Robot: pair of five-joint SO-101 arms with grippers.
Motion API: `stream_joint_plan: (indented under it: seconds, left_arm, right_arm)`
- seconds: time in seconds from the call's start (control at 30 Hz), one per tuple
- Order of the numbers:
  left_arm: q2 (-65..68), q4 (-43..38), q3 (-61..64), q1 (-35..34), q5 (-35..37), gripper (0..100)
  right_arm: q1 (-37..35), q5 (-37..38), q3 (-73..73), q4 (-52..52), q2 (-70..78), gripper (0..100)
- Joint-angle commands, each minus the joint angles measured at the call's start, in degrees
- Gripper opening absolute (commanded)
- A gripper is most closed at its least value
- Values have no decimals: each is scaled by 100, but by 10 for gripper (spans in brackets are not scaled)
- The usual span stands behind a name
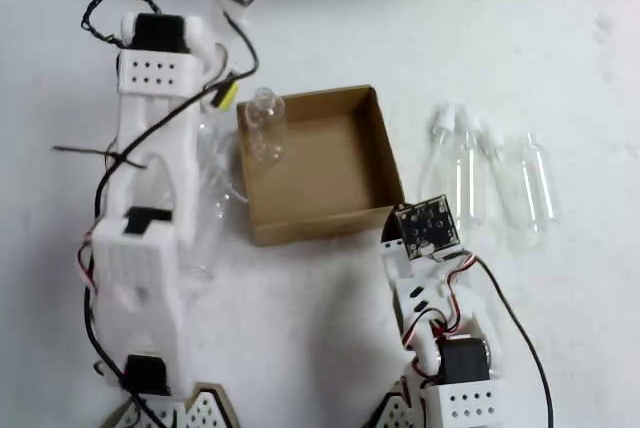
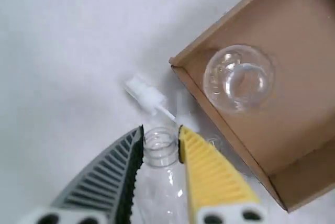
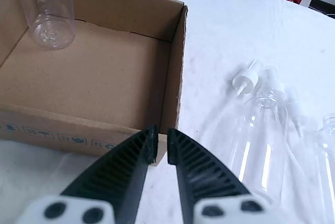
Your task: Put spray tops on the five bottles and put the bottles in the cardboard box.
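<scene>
Here, the left wrist view gives us the grip that the high view leaves unclear beneath the arm. The left pincer (image 2: 159,132) pinches the neck of an open-necked bottle (image 2: 159,153) between its grey and yellow fingers. Just past its tips a spray top (image 2: 145,92) lies on the white table (image 2: 63,51). Off its yellow-finger side sits the cardboard box (image 2: 298,130), with a second bottle (image 2: 238,78) standing upright in one corner. In the right wrist view we see the right pincer (image 3: 161,132), its black fingers pressed almost together with a thin slit between them, gripping nothing, just short of the box wall. Beside it, outside the box, more bottles (image 3: 261,135) lie among loose spray tops (image 3: 246,75).
</scene>
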Motion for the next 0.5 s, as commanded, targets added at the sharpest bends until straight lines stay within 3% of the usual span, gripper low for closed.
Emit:
stream_joint_plan:
  seconds: [0.0,0.27,0.47]
  left_arm:
    - [-1332,35,466,92,378,35]
    - [-3345,-97,2189,374,1064,35]
    - [-5218,-1152,4088,813,1108,35]
  right_arm:
    - [84,35,53,13,-31,25]
    - [154,35,53,4,-31,25]
    - [154,35,53,4,-31,25]
